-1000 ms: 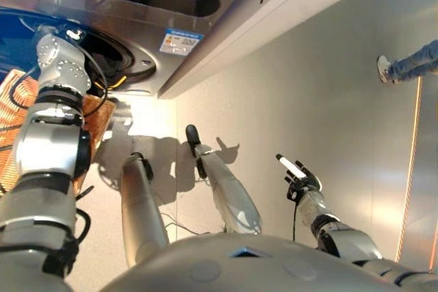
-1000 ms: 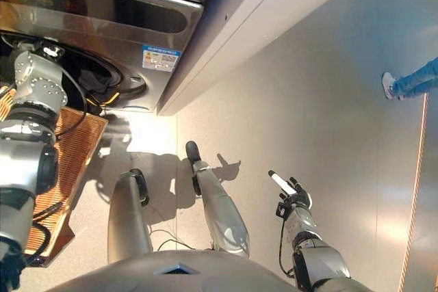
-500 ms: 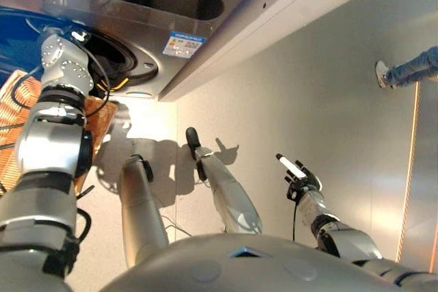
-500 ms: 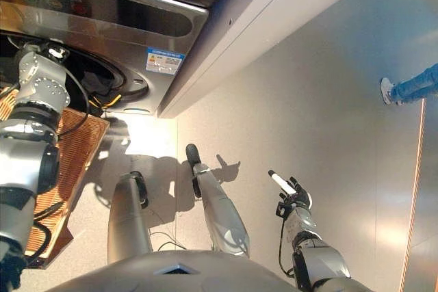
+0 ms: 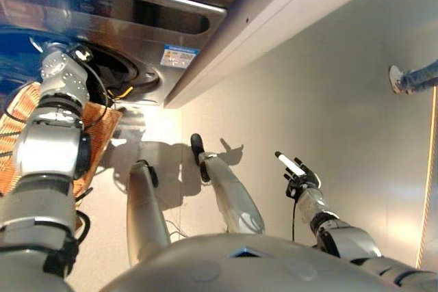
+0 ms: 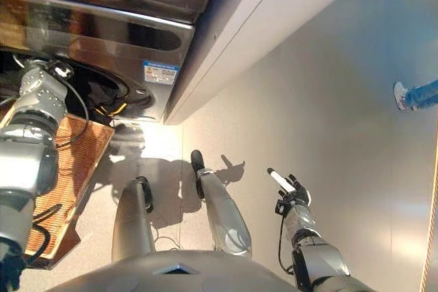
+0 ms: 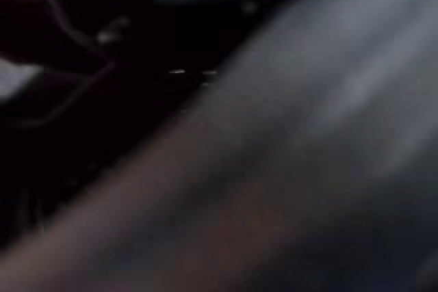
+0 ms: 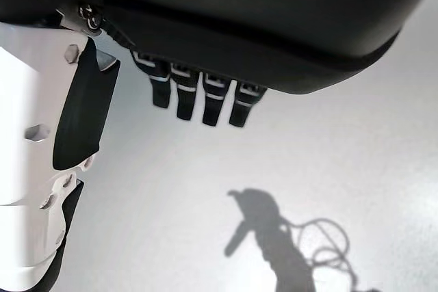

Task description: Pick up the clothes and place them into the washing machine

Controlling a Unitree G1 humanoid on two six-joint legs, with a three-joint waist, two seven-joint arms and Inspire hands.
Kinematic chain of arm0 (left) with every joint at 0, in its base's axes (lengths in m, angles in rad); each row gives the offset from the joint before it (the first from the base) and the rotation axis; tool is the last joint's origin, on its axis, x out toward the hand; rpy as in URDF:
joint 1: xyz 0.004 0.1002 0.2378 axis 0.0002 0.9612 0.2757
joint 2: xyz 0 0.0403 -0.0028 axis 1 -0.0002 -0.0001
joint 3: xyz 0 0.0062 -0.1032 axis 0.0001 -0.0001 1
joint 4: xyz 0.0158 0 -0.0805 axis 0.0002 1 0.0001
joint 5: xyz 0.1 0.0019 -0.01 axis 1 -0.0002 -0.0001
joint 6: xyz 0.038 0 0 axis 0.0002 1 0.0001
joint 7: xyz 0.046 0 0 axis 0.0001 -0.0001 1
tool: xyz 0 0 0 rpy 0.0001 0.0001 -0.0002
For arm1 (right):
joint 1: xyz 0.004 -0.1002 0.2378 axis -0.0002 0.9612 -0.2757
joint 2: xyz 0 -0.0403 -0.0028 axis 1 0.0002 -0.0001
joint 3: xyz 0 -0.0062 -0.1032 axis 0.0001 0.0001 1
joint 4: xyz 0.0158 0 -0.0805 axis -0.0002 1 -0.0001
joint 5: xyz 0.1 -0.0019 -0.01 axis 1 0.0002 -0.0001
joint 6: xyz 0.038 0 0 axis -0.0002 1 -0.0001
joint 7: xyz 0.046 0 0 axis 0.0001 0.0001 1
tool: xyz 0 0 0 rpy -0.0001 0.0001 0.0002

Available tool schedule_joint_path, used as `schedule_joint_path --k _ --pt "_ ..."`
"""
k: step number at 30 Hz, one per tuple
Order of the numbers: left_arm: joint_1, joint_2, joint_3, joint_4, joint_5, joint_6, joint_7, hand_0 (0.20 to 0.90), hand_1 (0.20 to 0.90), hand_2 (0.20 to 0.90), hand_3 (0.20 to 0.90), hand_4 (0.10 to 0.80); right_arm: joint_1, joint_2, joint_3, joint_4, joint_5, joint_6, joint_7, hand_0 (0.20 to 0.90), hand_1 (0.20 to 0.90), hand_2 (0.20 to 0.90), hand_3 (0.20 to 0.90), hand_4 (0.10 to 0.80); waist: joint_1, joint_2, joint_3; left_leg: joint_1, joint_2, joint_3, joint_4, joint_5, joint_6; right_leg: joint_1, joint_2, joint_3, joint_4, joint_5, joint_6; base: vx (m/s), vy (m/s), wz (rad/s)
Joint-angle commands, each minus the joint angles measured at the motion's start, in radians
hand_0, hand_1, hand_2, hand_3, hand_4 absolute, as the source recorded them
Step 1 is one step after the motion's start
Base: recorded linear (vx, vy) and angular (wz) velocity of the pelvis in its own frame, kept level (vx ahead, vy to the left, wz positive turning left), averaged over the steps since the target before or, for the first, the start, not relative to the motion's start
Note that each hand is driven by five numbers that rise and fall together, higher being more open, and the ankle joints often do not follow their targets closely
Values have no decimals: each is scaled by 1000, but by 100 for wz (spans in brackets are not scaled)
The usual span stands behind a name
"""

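The steel-fronted washing machine (image 5: 137,5) fills the upper left, and its round drum opening (image 5: 120,70) is dark inside. My left arm (image 5: 58,76) reaches into that opening, so the hand itself is hidden in the drum. A dark bundle that may be cloth (image 6: 102,94) lies at the drum's mouth, with an orange-yellow strip beside it. The left wrist view gives only a dark blurred surface. My right hand (image 5: 298,172) hangs low on the right over the bare floor, fingers (image 8: 198,97) straight and holding nothing.
An orange woven basket (image 6: 75,162) stands on the floor below the drum opening, beside my left arm. A person's leg and shoe (image 5: 410,76) show at the far right edge. A long pale cabinet front (image 5: 274,18) runs on from the machine.
The whole picture has shifted a little, so the camera moved. My left arm stays at the drum opening and my right hand keeps its pose.
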Motion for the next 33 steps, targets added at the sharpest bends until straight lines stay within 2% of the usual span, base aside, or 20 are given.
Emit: schedule_joint_path --k 1,12,18,19,20,21,22,23,24,33 --pt "-25 -37 0 -54 115 -72 -14 900 900 900 900 800 -18 -117 -26 54 -5 -54 -46 900 900 900 900 800 -19 44 -45 10 14 -65 -16 -4 -63 23 72 -53 -19 -36 -77 -51 -76 33" --pt "118 -102 0 51 308 1 -17 900 900 900 900 800 -96 -130 -25 74 -23 -39 -56 900 900 900 900 800 12 52 -11 38 6 -88 -64 49 -84 49 58 -77 -25 -35 -96 -29 -33 12" --pt "166 -122 25 73 335 16 -14 900 900 900 900 800 -139 -146 -29 95 -32 -26 -58 900 900 900 900 800 28 63 -9 51 -1 -92 -93 71 -92 63 49 -87 -27 -42 -103 -21 -25 9" --pt "180 -130 27 69 338 19 -15 900 900 900 900 800 -142 -146 -31 95 -34 -24 -58 900 900 900 900 800 25 55 -4 45 -11 -84 -110 116 -90 61 35 -93 -41 -11 -109 -110 -14 18" --pt "200 -141 29 73 350 24 -14 900 900 900 900 800 -141 -145 -33 96 -34 -21 -56 900 900 900 900 800 30 57 -2 53 -13 -83 -117 120 -89 67 33 -94 -42 -12 -110 -1 -5 22" --pt "214 -147 32 80 354 27 -15 900 900 900 900 800 -142 -141 -32 100 -35 -19 -56 900 900 900 900 800 39 67 -4 70 -8 -92 -113 85 -92 79 42 -91 -30 -45 -106 -1 -9 24" --pt "220 -151 34 81 355 28 -14 900 900 900 900 800 -147 -142 -34 101 -34 -18 -56 900 900 900 900 800 37 60 2 61 -15 -86 -122 124 -92 76 31 -97 -42 -16 -112 111 -1 20" --pt "230 -151 38 89 366 32 -10 900 900 900 900 800 -154 -143 -34 106 -37 -16 -58 900 900 900 900 800 45 70 -2 78 -10 -92 -121 91 -96 87 39 -96 -31 -49 -108 -105 -23 21" --pt "240 -155 43 91 372 36 -3 900 900 900 900 800 -167 -152 -39 109 -36 -14 -61 900 900 900 900 800 45 66 2 72 -22 -86 -139 135 -96 82 24 -104 -43 -20 -116 5 -2 14" --pt "323 -176 63 97 419 44 -5 900 900 900 900 800 -152 -140 -47 126 -47 -9 -55 900 900 900 900 800 64 78 -3 118 -32 -91 -200 160 -101 121 14 -112 -65 -25 -118 -2 -5 8"
